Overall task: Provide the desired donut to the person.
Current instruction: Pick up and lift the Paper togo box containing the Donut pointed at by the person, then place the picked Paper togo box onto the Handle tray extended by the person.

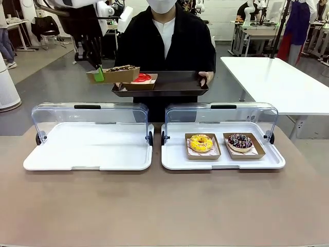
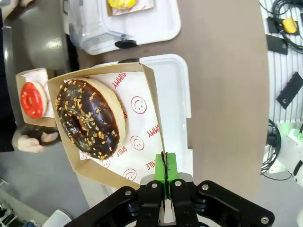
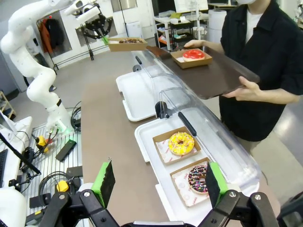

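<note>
A person [image 1: 164,46] stands behind the table [image 1: 154,206], holding a serving tray [image 1: 175,82] level over its far edge. A boxed donut [image 1: 142,78] sits on the tray's left end. Beside that box, over the tray's left rim and raised above it, a carton [image 1: 115,76] with the carried donut [image 1: 121,68] inside hangs pinched at its left end in the left gripper [image 1: 98,74]. In front of the tray and below it, two cases rest on the table. The left case [image 1: 87,146] lies left of the tray's middle, the right case [image 1: 172,154] to its right. In the right case, a third donut [image 1: 201,143] lies in front of the tray's right end, a fourth donut [image 1: 240,142] beyond that end.
</note>
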Tool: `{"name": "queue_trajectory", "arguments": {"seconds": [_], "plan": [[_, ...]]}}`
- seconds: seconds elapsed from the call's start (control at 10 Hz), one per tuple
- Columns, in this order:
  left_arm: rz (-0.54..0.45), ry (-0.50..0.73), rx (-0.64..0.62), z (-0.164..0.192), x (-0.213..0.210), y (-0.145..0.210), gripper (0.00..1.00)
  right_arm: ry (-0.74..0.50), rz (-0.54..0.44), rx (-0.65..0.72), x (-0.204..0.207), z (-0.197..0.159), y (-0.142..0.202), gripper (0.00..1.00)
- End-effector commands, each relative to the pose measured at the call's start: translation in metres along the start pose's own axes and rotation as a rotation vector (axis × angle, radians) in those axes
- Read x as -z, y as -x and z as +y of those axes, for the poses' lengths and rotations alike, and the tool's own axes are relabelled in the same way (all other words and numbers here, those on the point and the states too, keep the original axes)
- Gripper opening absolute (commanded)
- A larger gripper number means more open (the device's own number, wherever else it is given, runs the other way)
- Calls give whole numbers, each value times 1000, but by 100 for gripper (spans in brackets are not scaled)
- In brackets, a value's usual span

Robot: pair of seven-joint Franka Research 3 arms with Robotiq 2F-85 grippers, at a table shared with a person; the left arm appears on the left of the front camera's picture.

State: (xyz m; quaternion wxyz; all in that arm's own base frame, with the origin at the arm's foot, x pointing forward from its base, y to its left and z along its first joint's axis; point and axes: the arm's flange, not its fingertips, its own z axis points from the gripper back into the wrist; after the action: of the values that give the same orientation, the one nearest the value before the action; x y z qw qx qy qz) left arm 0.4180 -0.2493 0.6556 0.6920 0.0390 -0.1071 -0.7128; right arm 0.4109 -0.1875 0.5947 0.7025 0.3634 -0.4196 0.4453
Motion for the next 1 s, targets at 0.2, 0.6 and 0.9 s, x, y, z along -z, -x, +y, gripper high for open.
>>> {"name": "queue_trajectory", "arguments": {"seconds": [0.2,0.6,0.9], "plan": [[0,0,0,0,0,0,0,0,-9,-4,1,1,0,100],[0,0,0,0,0,0,0,0,-9,-4,1,1,0,100],[0,0,0,0,0,0,0,0,-9,-4,1,1,0,100]]}}
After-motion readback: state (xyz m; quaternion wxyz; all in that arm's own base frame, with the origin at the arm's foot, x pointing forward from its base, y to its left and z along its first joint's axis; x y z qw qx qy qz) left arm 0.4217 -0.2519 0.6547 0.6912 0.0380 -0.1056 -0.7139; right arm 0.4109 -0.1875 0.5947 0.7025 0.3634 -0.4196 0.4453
